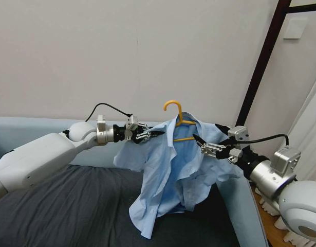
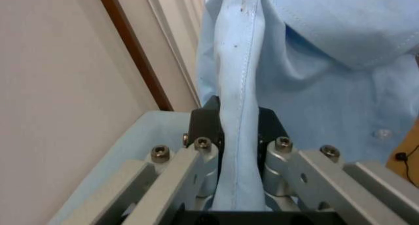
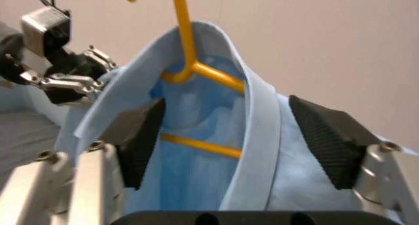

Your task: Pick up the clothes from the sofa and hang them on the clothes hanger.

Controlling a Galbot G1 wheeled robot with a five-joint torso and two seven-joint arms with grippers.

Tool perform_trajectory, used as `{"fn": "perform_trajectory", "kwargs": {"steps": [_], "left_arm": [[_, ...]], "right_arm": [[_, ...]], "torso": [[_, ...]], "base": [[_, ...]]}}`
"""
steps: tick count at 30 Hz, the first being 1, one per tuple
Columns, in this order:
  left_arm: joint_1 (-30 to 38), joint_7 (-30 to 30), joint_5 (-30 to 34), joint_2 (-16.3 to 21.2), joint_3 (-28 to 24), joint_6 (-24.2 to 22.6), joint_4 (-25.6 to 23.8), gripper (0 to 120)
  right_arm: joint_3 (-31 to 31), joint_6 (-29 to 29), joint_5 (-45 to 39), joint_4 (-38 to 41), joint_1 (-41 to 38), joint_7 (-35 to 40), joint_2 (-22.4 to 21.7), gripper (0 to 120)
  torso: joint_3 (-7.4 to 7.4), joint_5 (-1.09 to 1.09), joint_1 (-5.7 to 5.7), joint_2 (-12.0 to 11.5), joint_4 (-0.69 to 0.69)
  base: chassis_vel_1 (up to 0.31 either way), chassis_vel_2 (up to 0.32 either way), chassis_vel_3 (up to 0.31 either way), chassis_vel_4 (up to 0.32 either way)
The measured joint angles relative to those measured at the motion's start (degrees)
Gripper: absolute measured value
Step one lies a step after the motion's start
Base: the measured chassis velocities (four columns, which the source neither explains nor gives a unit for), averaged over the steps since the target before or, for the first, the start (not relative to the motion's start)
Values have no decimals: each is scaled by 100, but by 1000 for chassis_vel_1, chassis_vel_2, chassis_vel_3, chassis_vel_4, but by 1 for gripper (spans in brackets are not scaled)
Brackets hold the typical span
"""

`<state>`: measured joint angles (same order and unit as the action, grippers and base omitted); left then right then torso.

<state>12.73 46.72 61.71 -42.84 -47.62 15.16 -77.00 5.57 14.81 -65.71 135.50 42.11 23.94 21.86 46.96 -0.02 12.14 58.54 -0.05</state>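
Observation:
A light blue shirt [image 1: 168, 175] hangs in the air over the sofa, draped on a yellow hanger [image 1: 184, 123] whose hook sticks up above the collar. My left gripper [image 1: 150, 135] reaches in from the left and is shut on a fold of the shirt's shoulder edge [image 2: 236, 87]. From the right, my right gripper [image 1: 203, 144] stands open at the shirt's front. In the right wrist view its black pads [image 3: 141, 137] flank the collar [image 3: 262, 117] and the yellow hanger [image 3: 203, 73] without closing on them. The left gripper [image 3: 72, 83] shows beyond the shirt there.
The sofa has a dark grey seat [image 1: 55, 206] and light blue arms [image 1: 245, 211]. A plain wall rises behind it. A dark slanted pole [image 1: 260, 67] stands at the right, with a white curtain and wooden floor [image 1: 273, 234] beyond the sofa arm.

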Motion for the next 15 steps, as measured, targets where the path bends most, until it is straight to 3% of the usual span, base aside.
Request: {"fn": "perform_trajectory", "kwargs": {"steps": [3, 7, 15], "left_arm": [[0, 0, 1, 1, -17, -5, -8, 7], [18, -1, 13, 11, -55, -23, -65, 7], [44, -5, 53, 49, -28, -56, -115, 7]], "right_arm": [[-10, 12, -86, -80, -14, 24, 20, 65], [-33, 71, -213, -184, -47, 104, 66, 45], [-35, 81, -136, -166, 60, 153, 51, 17]], "torso": [[0, -2, 0, 0, 2], [0, -1, 0, 0, -3], [0, -2, 0, 0, -1]], "base": [[0, 0, 0, 0], [0, 0, 0, 0], [0, 0, 0, 0]]}}
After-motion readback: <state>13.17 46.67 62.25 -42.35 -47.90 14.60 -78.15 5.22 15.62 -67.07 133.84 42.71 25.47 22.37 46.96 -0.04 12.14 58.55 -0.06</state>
